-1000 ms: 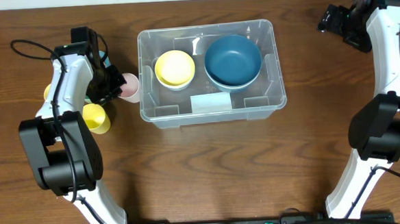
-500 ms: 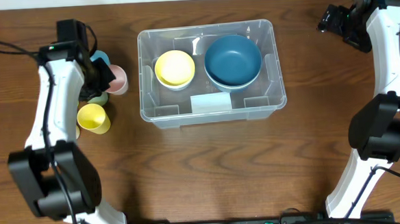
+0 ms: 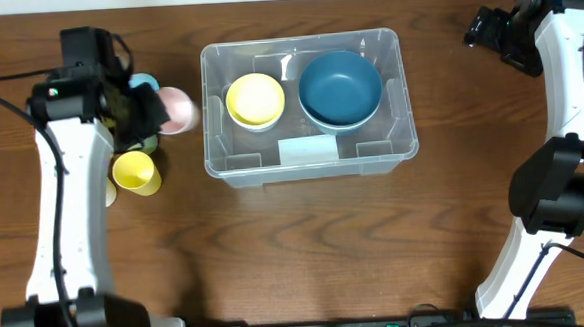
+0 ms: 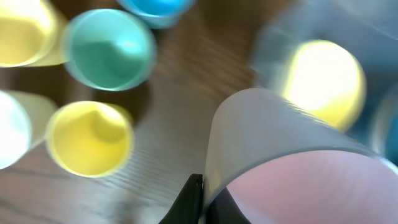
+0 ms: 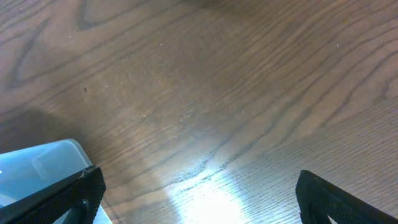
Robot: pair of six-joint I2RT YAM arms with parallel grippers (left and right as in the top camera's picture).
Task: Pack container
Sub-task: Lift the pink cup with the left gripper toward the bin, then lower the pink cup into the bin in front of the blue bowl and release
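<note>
The container (image 3: 400,128) is a clear plastic bin at mid-table, holding a yellow bowl (image 3: 256,98) and a blue bowl (image 3: 340,88). Left of it, my left gripper (image 3: 159,112) is shut on the rim of a pink cup (image 3: 178,109) and holds it above the wood. In the left wrist view, the fingers (image 4: 194,200) pinch the wall of the pink cup (image 4: 298,177), one inside and one outside. My right gripper (image 3: 490,28) hovers at the far right back, open and empty. Its fingers (image 5: 78,194) frame bare wood, with the container's corner (image 5: 37,165) at the left.
Several loose cups stand under the left arm: a yellow cup (image 3: 135,173), a blue cup (image 3: 145,84) and a green cup (image 4: 109,50). The left wrist view also shows the yellow cup (image 4: 90,137), another yellow one (image 4: 22,31) and a pale one (image 4: 9,130).
My left gripper has risen with the pink cup, off the cluster of cups and a little toward the back. The right arm has not moved.
</note>
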